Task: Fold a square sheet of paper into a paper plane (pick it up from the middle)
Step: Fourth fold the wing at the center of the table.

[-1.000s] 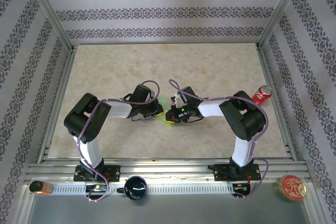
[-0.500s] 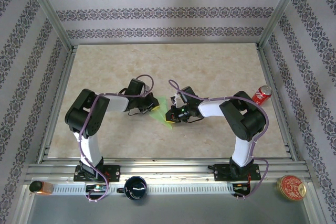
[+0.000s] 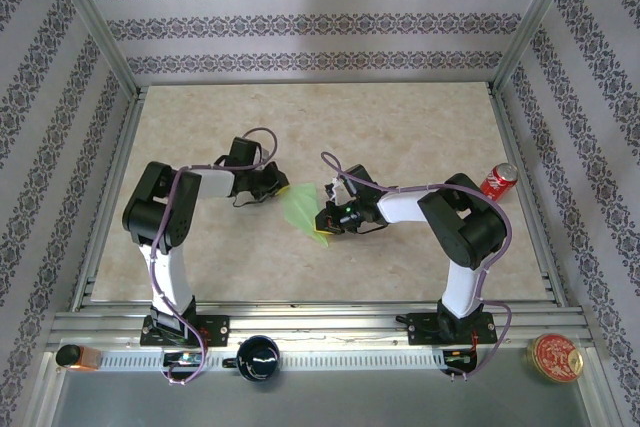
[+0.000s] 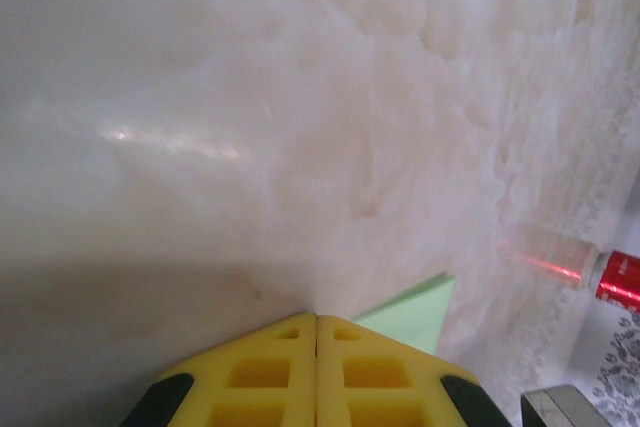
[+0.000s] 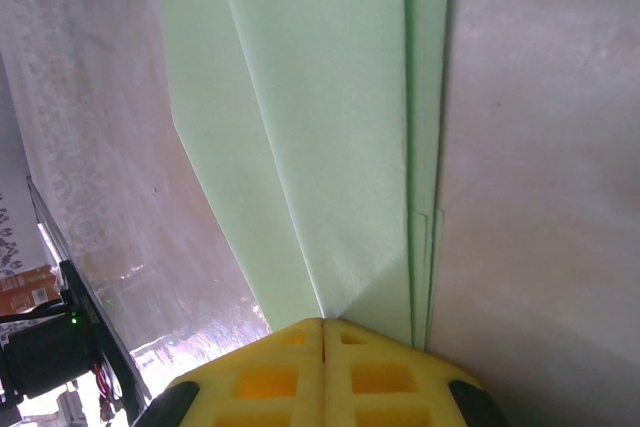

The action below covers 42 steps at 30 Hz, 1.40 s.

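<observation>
The right gripper (image 5: pixel 323 323) is clenched: in its wrist view the two yellow fingers (image 5: pixel 385 377) meet along a thin seam with no gap. Their tips sit right at the edge of the paper (image 5: pixel 320 127). The light-green sheet spreads away from them, with one long diagonal crease and a narrow stack of layered edges along one side. The paper seems to pass under the tips rather than between them, but I cannot tell for sure whether any layer is pinched.

From above, the right gripper (image 3: pixel 322 221) lies low over the right end of the paper (image 3: pixel 303 212). The paper is a folded, pointed shape lying flat near the middle of the table (image 3: pixel 400 127), a little toward the near edge.

The left gripper (image 4: pixel 317 319) is also closed, its yellow fingers (image 4: pixel 260 377) pressed together with nothing seen between them. In its wrist view a pointed green corner of the paper (image 4: pixel 412 313) sticks out just beside the right-hand finger. In the overhead view the left gripper (image 3: pixel 283 188) is at the far-left corner of the sheet, opposite the right one, so the paper lies between the two. Whether its tips touch the paper I cannot tell.

Further out, a red can (image 3: pixel 500 179) stands near the right edge of the table, well apart from both grippers.
</observation>
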{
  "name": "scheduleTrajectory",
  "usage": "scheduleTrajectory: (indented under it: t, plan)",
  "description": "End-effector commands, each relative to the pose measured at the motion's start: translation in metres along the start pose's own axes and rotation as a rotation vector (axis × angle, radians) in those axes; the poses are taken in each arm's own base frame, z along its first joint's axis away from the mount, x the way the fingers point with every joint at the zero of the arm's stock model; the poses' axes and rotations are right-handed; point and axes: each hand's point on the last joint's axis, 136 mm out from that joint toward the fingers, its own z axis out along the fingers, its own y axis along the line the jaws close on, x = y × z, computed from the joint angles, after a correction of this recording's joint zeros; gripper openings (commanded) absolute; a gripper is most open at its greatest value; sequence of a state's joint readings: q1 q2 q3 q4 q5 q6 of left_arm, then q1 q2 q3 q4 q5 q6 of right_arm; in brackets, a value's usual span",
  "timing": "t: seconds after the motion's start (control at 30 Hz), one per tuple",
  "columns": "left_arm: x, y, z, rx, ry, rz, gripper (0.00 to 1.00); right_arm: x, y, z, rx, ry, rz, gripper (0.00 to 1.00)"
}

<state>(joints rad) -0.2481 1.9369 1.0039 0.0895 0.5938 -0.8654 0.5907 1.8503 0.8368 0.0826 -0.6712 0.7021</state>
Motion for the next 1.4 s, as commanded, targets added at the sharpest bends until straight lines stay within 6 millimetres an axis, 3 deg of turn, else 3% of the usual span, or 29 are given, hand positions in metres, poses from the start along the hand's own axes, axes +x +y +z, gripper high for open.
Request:
scheduleTrajectory:
  t: [0.0, 0.13, 0.27, 0.37, 0.53, 0.67, 0.87, 1.13, 1.27, 1.37]
  plan:
    - [-0.016, 0.030, -0.002, -0.130, -0.039, -0.002, 0.07, 0.042, -0.060, 0.000, 0.198, 0.103, 0.135, 0.00]
    - [-0.024, 0.007, -0.017, -0.114, -0.062, 0.039, 0.08, 0.041, -0.059, 0.000, 0.193, 0.101, 0.133, 0.00]
    - [-0.024, -0.029, -0.041, -0.072, -0.114, 0.098, 0.10, 0.039, -0.056, 0.000, 0.186, 0.098, 0.134, 0.00]
    - [-0.006, -0.052, -0.044, -0.028, -0.103, 0.146, 0.10, 0.037, -0.054, -0.001, 0.180, 0.094, 0.131, 0.00]
    - [0.037, -0.071, -0.023, 0.027, -0.027, 0.157, 0.10, 0.036, -0.050, -0.003, 0.176, 0.089, 0.126, 0.00]
    - [0.059, -0.056, -0.001, -0.009, 0.026, 0.138, 0.10, 0.035, -0.049, -0.005, 0.181, 0.088, 0.121, 0.00]
    - [0.070, -0.029, 0.013, -0.036, 0.043, 0.093, 0.10, 0.031, -0.042, -0.007, 0.160, 0.079, 0.117, 0.00]
    - [0.081, 0.008, 0.023, -0.120, 0.066, 0.068, 0.09, 0.010, -0.003, -0.015, 0.043, 0.020, 0.094, 0.00]
    - [0.083, 0.015, 0.021, -0.134, 0.058, 0.072, 0.09, -0.005, 0.025, -0.022, -0.029, -0.023, 0.057, 0.01]
    - [0.082, 0.016, 0.020, -0.131, 0.051, 0.070, 0.09, -0.014, 0.032, -0.015, -0.030, -0.018, 0.037, 0.02]
